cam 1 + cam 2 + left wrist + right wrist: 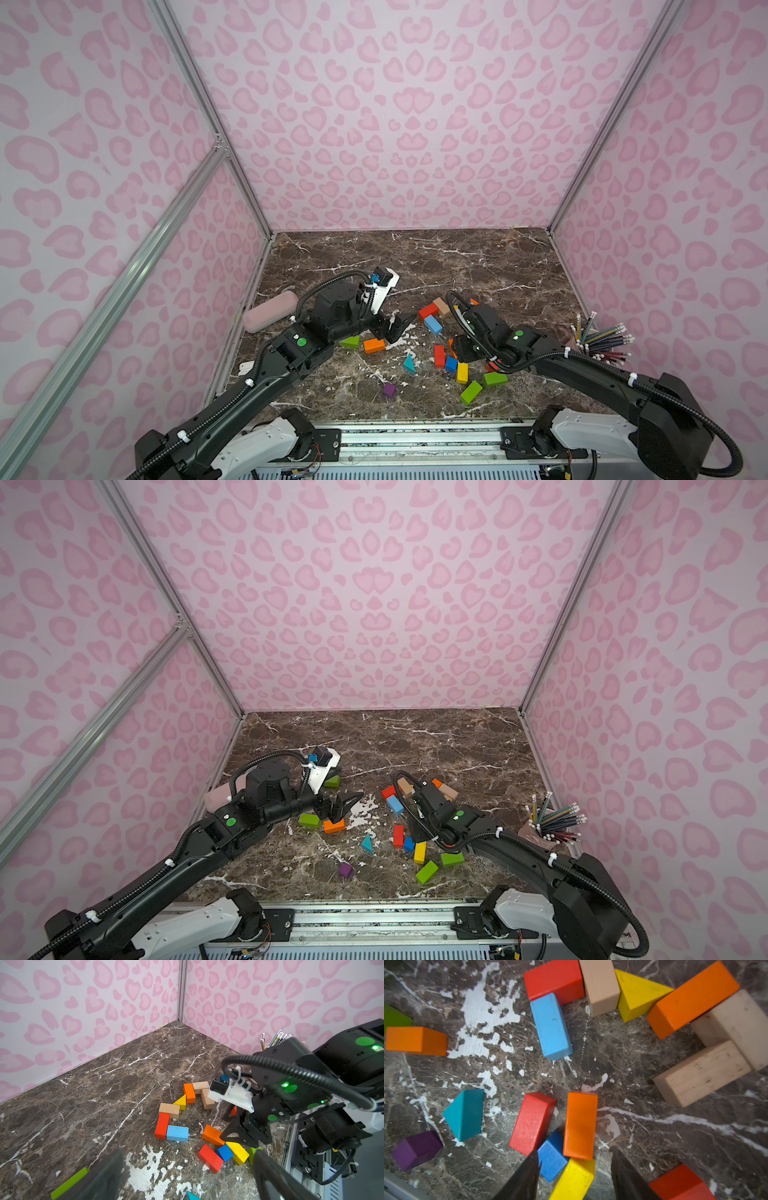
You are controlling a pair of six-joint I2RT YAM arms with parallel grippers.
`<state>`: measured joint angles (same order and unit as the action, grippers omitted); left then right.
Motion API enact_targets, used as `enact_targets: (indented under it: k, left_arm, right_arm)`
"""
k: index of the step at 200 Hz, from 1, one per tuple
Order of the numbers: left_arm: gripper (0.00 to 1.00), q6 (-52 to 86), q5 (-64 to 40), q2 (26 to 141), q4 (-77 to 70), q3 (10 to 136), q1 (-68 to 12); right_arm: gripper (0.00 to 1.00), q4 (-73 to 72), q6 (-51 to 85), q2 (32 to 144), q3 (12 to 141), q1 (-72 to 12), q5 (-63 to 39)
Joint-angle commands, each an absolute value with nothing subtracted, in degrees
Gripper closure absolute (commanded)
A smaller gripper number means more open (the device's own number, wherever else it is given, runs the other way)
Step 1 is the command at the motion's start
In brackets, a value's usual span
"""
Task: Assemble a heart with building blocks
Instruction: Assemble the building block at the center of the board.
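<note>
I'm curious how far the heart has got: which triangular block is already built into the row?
The yellow wedge, set between a plain wood brick and an orange brick; the teal wedge lies alone.

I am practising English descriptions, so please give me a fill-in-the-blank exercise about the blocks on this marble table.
1. The light blue brick touches a ___ brick.
2. The yellow wedge lies between a plain wood brick and an ___ brick.
3. The cube lying apart from all other blocks is ___.
4. The pink cup holds ___.
Missing words: red; orange; purple; pencils.
</note>
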<state>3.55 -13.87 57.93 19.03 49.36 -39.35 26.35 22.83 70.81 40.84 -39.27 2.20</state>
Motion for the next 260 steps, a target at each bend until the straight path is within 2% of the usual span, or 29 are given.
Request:
enact_targets:
  k: [1,76,128,169,260]
  left_arm:
    - [0.01,3.6,-13.9,57.4,15.2,49.2,-39.3]
    - [0.00,3.5,-14.0,58.4,16.1,49.6,-39.3]
    - [0.00,3.5,-14.0,58.7,16.3,49.7,-39.3]
    - [0.00,3.4,-13.8,58.7,16.3,49.7,-39.3]
    - [0.00,3.3,-13.6,58.5,16.3,49.6,-39.3]
  right_arm:
    - [0.44,23.9,21.2,73.6,41.9,-39.3,2.8]
    - [0.52,20.7,20.1,80.4,42.7,-39.3,4.0]
    - [0.65,19.3,17.6,81.7,42.8,-39.5,4.3]
    - [0.72,18.6,13.7,83.6,43.8,-40.2,3.9]
    - [0.73,19.1,9.3,89.2,47.5,-41.2,4.3]
